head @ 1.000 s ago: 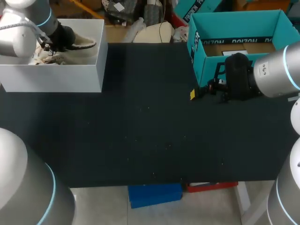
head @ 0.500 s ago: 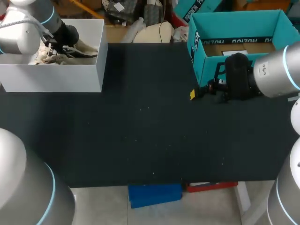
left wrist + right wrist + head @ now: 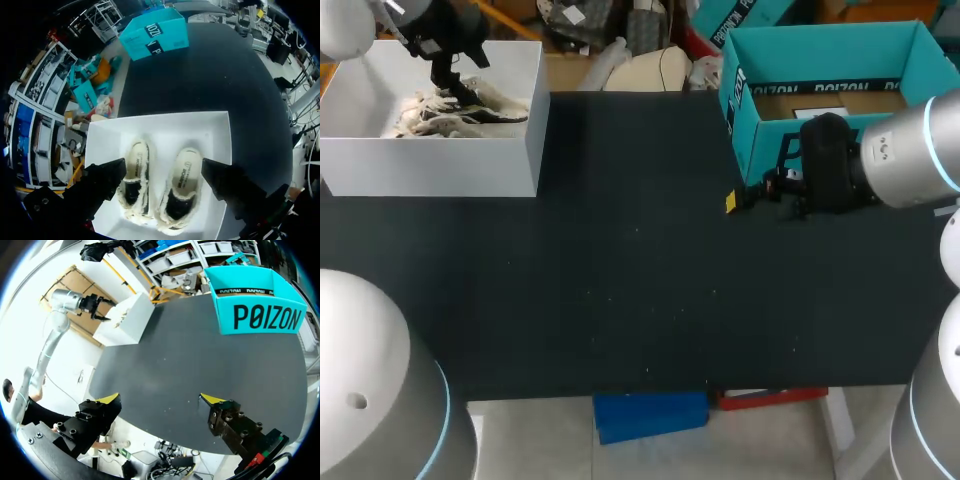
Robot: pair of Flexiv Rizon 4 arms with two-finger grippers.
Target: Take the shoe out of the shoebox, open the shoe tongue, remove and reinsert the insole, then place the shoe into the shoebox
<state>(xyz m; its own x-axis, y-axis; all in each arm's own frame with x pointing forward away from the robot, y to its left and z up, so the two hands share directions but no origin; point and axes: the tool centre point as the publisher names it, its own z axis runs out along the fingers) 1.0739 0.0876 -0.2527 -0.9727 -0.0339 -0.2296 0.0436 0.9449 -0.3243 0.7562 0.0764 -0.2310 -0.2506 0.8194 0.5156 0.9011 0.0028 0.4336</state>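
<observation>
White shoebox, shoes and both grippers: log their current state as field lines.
white cardboard shoebox: open, at the far left of the black table
pair of cream fleece-lined shoes: both inside it, side by side, openings up
teal cardboard box: open, at the table's far right
left gripper: open, empty, above the shoes
right gripper: open, empty, over the table in front of the teal box
task stage: shoe just put back in the shoebox
</observation>
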